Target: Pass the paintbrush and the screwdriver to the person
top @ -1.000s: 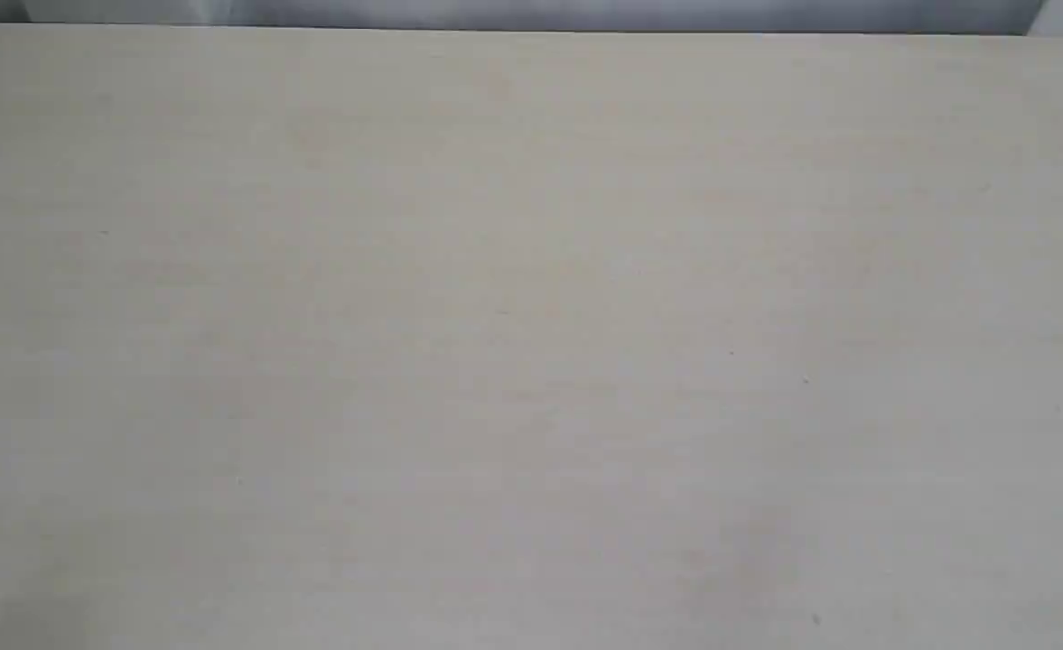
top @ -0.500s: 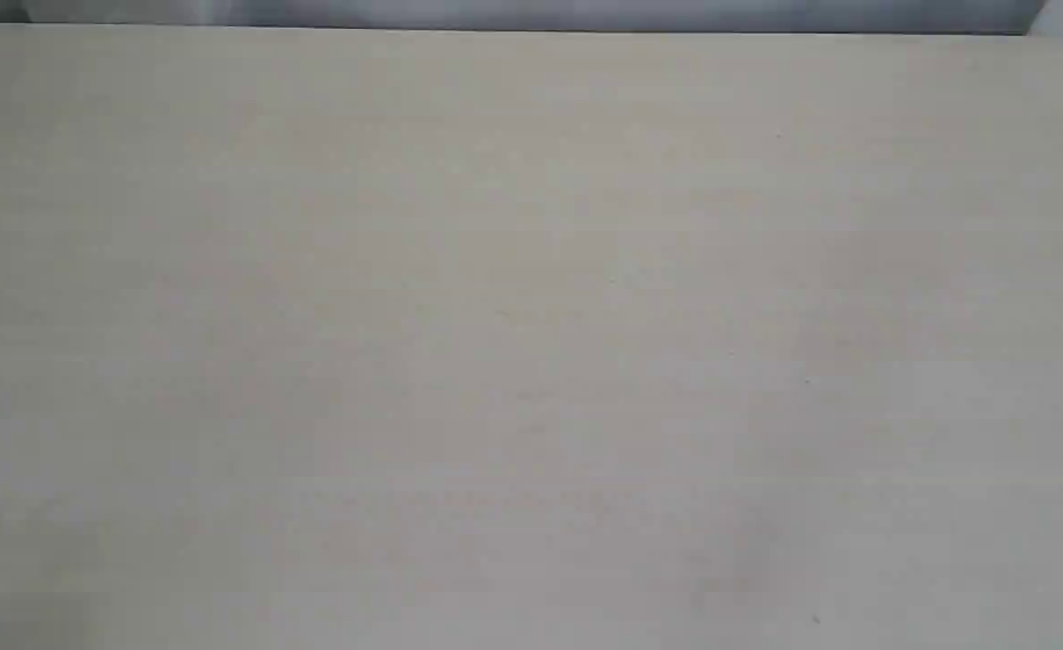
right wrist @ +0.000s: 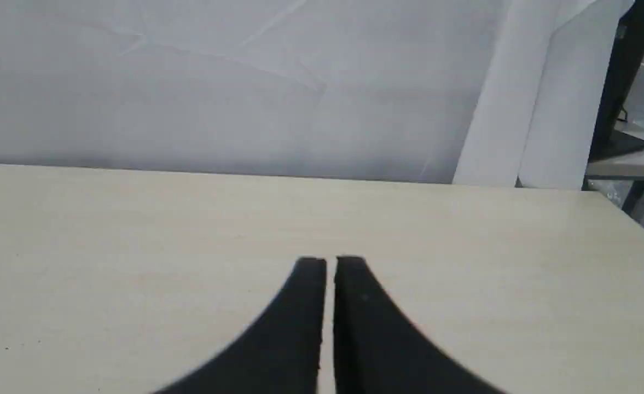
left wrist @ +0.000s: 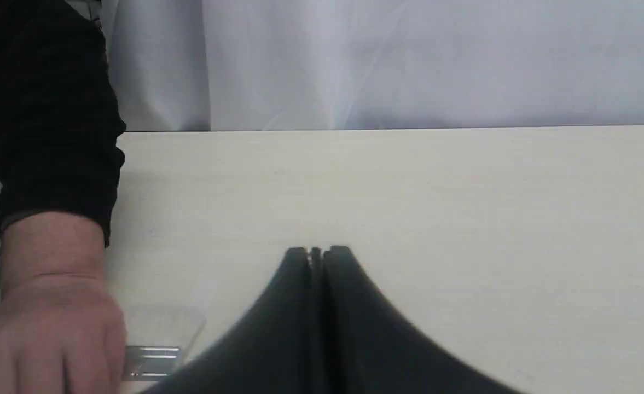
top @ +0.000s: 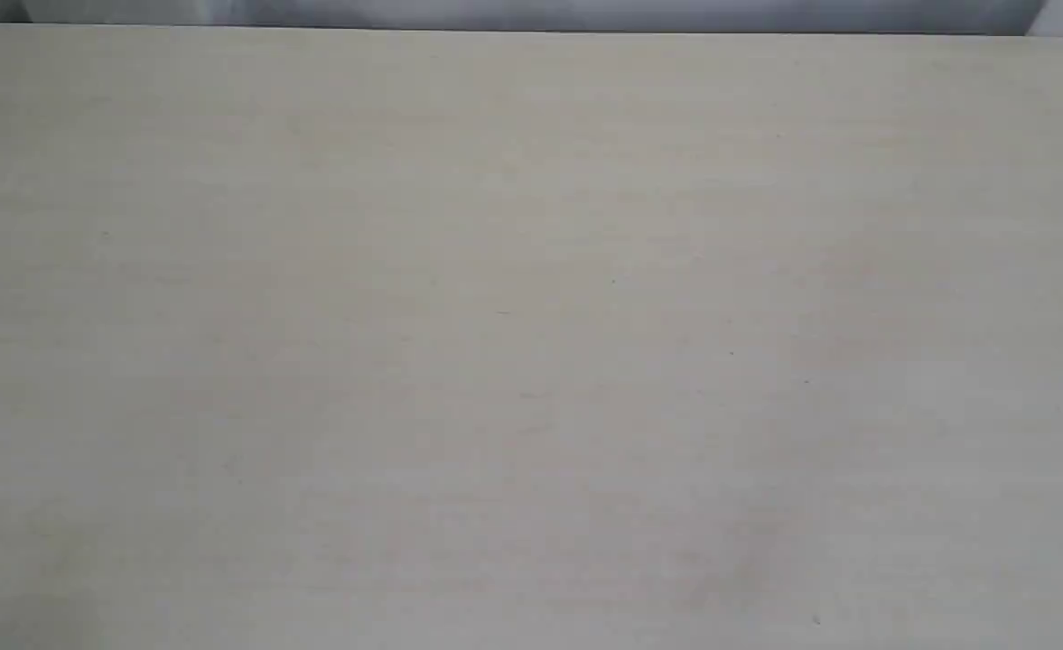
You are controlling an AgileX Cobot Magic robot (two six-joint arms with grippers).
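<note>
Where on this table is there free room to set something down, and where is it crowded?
The table is bare across the whole exterior view. Ahead of the left gripper and the right gripper, bare top runs to the far edge. Crowded only beside the left gripper, where the person's hand lies over the paintbrush.

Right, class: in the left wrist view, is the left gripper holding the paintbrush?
No: the left gripper is shut on nothing; the paintbrush lies on the table, partly covered by the person's hand.
</note>
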